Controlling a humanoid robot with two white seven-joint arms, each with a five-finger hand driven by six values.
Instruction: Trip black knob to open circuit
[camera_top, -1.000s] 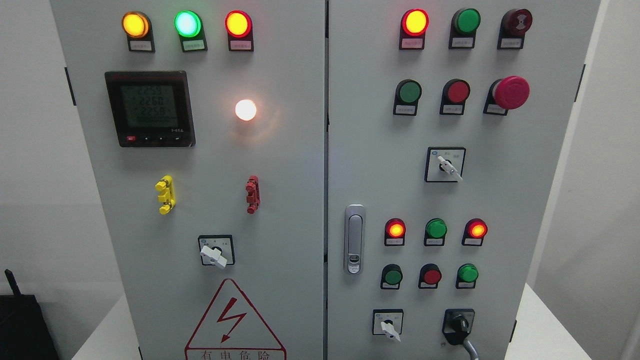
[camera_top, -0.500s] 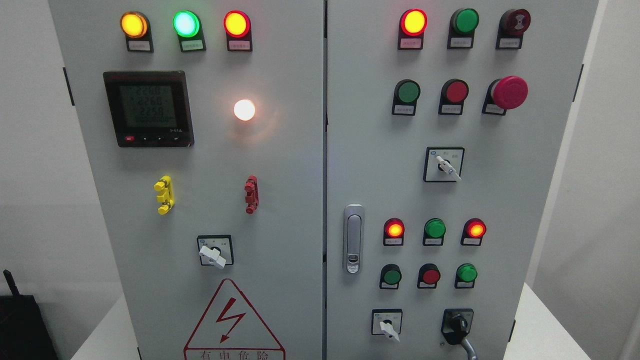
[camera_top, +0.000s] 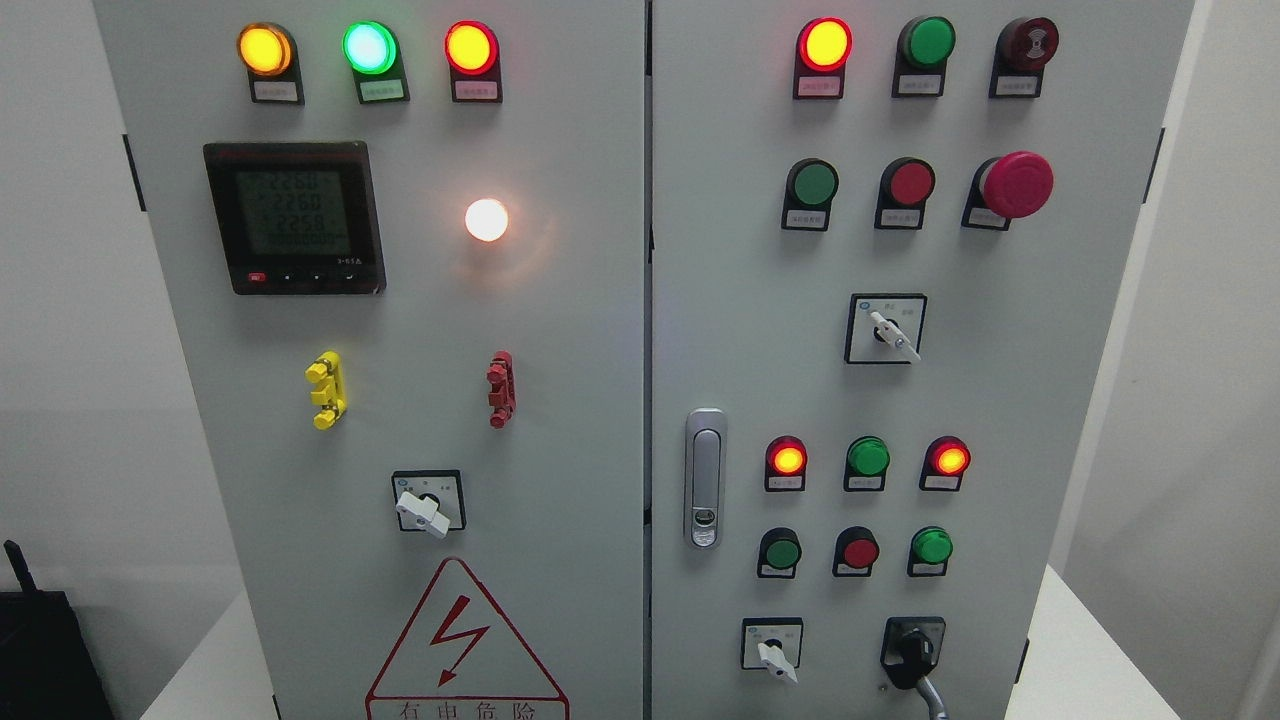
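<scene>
Here, the glossy black knob (camera_top: 912, 650) sits low on the matte grey cabinet (camera_top: 590, 330); no hands visible.

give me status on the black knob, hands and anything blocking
Both hands out of view. Black knob at panel's lower right, untouched, grey cable hanging below it. Nothing in front of it.

The black rotary knob (camera_top: 915, 650), glossy plastic on a black square base, sat at the lower right corner of the grey metal cabinet door (camera_top: 1000, 400), its lever pointing down-right toward a grey handle tip.
</scene>
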